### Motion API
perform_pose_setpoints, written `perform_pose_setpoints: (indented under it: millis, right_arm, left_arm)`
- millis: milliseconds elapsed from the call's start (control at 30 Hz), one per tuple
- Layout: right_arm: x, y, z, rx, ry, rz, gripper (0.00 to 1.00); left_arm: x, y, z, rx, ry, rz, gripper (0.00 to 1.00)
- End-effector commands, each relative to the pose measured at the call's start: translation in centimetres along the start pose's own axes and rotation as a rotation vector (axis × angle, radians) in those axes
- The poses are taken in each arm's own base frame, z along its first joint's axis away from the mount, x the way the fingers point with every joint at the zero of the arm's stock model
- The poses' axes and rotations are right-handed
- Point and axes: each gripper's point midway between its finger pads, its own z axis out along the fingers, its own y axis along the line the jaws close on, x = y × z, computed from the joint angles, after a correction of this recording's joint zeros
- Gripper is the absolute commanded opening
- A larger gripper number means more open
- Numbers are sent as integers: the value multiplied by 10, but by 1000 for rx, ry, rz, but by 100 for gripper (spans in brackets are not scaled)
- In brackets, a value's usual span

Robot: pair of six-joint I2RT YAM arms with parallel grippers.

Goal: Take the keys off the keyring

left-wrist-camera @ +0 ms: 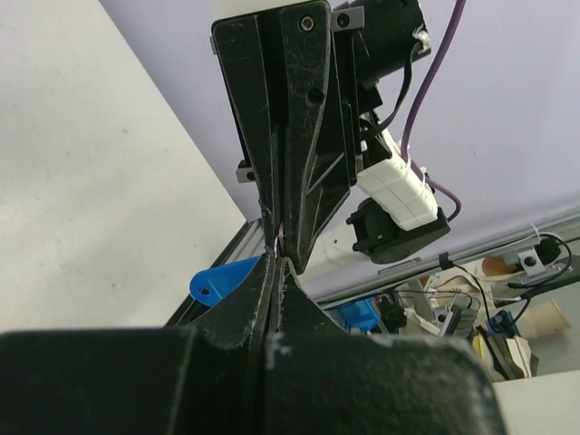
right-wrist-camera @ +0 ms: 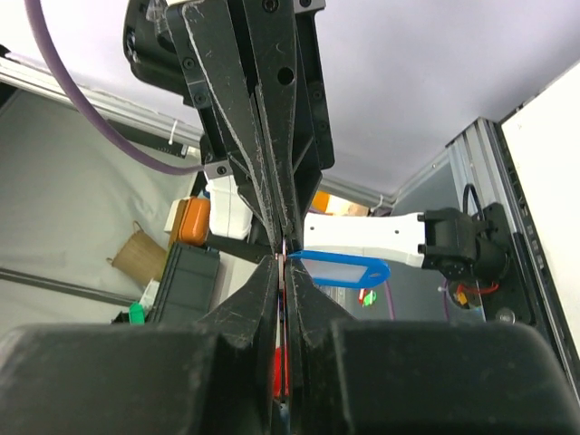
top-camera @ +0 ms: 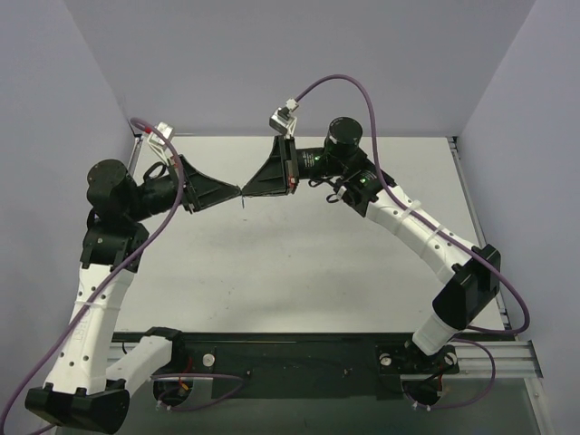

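The left gripper point(top-camera: 236, 191) is pinched fully shut, and it meets the right gripper point(top-camera: 248, 190) tip to tip in the air above the bench point(top-camera: 299, 263), left of the middle and nearer the far edge than the near one. The right gripper is clamped shut too, so from where I stand the two black wedges make one line with hardly a gap where their points come together. Right at that joint sits the keyring point(right-wrist-camera: 340, 269). Its bright blue tag sticks out sideways from between the tips, lying roughly level, with the small hole in its far end showing in the left wrist view. The tag's ring end disappears into the pinch, close against the right gripper's fingers point(right-wrist-camera: 299, 299), so that one looks to have hold of it. What the left gripper's fingers point(left-wrist-camera: 299, 299) are closed on I cannot make out. They press in at the same spot, and the key is too small and too hidden between the tips to pick out. Nothing of the keyring touches the bench.
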Motion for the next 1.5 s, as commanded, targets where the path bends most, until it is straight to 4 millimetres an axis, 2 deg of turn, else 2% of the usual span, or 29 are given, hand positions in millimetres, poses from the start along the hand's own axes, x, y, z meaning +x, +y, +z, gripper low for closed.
perform_pose_setpoints:
  millis: [0, 433, 533, 700, 900, 1100, 1300, 1433, 1467]
  right_arm:
    - [31, 37, 3, -86, 98, -80, 0]
    - [52, 26, -5, -104, 209, -26, 0]
    - [55, 30, -8, -131, 228, 5, 0]
    - [57, 40, -12, -188, 248, 31, 0]
    - [71, 33, -12, -184, 294, 72, 0]
    - [73, 43, -17, -232, 285, 89, 0]
    - [71, 52, -18, -272, 263, 114, 0]
    - [71, 65, -23, -314, 253, 102, 0]
    - [69, 66, -24, -319, 245, 97, 0]
  left_arm:
    - [26, 8, 2, 7, 142, -35, 0]
    - [75, 3, 4, 88, 378, -142, 0]
    - [86, 0, 3, 112, 434, -166, 0]
    - [99, 6, 4, 111, 487, -206, 0]
    - [126, 5, 7, 127, 602, -242, 0]
    - [120, 3, 13, 133, 598, -234, 0]
    - [103, 2, 15, 124, 533, -230, 0]
    - [92, 4, 13, 113, 475, -214, 11]
    - [89, 5, 13, 109, 461, -208, 18]
